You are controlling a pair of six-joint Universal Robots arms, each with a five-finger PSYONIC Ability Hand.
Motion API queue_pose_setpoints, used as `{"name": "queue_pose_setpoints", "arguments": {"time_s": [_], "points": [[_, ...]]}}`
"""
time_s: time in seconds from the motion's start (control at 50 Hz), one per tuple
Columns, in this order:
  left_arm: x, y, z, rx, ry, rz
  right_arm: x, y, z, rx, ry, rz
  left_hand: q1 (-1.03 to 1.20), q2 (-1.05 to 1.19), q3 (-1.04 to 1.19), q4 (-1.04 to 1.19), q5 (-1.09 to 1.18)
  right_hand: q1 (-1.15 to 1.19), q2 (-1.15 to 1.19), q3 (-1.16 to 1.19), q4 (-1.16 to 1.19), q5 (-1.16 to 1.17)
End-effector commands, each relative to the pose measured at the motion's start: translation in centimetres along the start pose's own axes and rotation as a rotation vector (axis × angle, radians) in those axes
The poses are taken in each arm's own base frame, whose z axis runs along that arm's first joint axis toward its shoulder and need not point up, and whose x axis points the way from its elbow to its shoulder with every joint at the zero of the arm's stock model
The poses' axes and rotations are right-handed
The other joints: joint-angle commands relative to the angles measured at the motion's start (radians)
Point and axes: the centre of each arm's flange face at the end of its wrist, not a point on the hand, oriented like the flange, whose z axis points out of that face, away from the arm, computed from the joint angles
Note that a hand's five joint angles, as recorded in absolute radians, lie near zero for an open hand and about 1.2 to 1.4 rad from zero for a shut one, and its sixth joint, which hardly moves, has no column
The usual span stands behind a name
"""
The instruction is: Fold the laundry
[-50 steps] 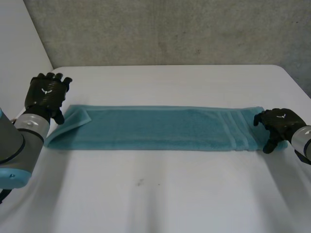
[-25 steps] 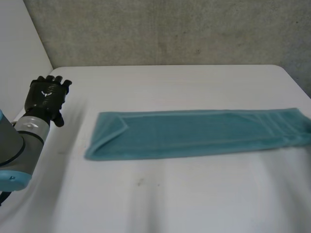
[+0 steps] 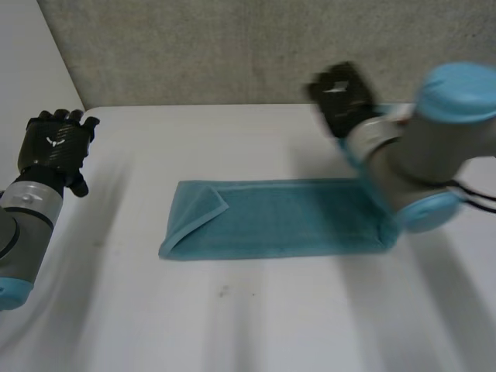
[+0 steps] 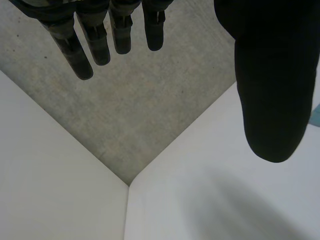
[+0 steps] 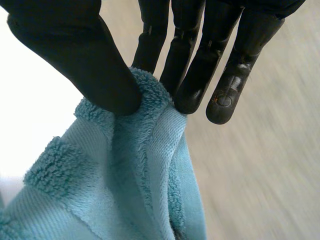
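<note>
The left hand [image 3: 53,147] hangs above the table's left edge, well apart from the cloth. In its own wrist view its fingers [image 4: 95,37] are straight and spread and the thumb [image 4: 272,90] stands wide of them. It is open and empty, touching nothing, with only the flat white table [image 4: 210,200] and the rough grey concrete wall [image 4: 145,110] beyond it.

To its right, a long teal terry towel [image 3: 294,217] lies across the middle of the table [image 3: 232,325] as a narrow folded strip. The far-left corner of the strip [image 3: 203,205] is turned over onto the cloth in a small triangular flap. The rest of the strip rests flat and smooth as far as its right end. There the cloth leaves the table and rises steeply beside the right arm's grey forearm and light-blue cap [image 3: 457,97], which cover part of that end.

The right hand [image 3: 345,93] is raised high over the table's far side, above the strip's right part. In its wrist view the right hand's thumb [image 5: 75,55] presses the fluffy edge of the towel [image 5: 115,190] against the straight fingers [image 5: 200,55]. It is closed in a pinch on the cloth, with the banded end of the towel hanging down below the fingertips in loose folds.
</note>
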Motion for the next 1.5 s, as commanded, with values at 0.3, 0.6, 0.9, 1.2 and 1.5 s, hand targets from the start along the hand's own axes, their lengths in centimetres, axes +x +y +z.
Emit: {"name": "queue_pose_setpoints", "arguments": {"time_s": [0.3, 0.6, 0.9, 1.2, 1.5], "points": [[0.7, -0.3, -0.2, 0.015, 0.019, -0.021, -20.5, -2.3, -4.5, 0.175, -0.53, 0.076, 0.011, 0.017, 0.016, 0.017, 0.013, -0.372, -0.593, -0.597, -0.602, -0.565], [10.9, -5.6, -1.0, 0.197, 0.282, -0.053, -3.5, 0.5, -4.7, -0.185, -0.041, 0.359, 0.014, 0.02, 0.018, 0.02, 0.016, -0.787, -1.009, -1.012, -1.018, -0.98], [16.9, -1.1, -0.3, 0.036, 0.382, -0.064, -1.7, 10.5, -10.1, -0.55, -0.073, 0.493, 0.028, 0.034, 0.033, 0.034, 0.031, -0.739, -0.96, -0.964, -0.969, -0.932], [14.6, 0.7, -3.4, -0.171, 0.354, -0.025, -0.7, 14.6, -10.0, -0.567, -0.039, 0.532, 0.031, 0.037, 0.036, 0.037, 0.034, 0.435, 0.213, 0.21, 0.204, 0.242], [13.7, 0.2, -4.7, -0.168, 0.344, -0.031, -0.1, 12.7, -9.4, -0.545, 0.008, 0.715, 0.028, 0.034, 0.033, 0.034, 0.031, -0.41, -0.631, -0.635, -0.64, -0.603]]}}
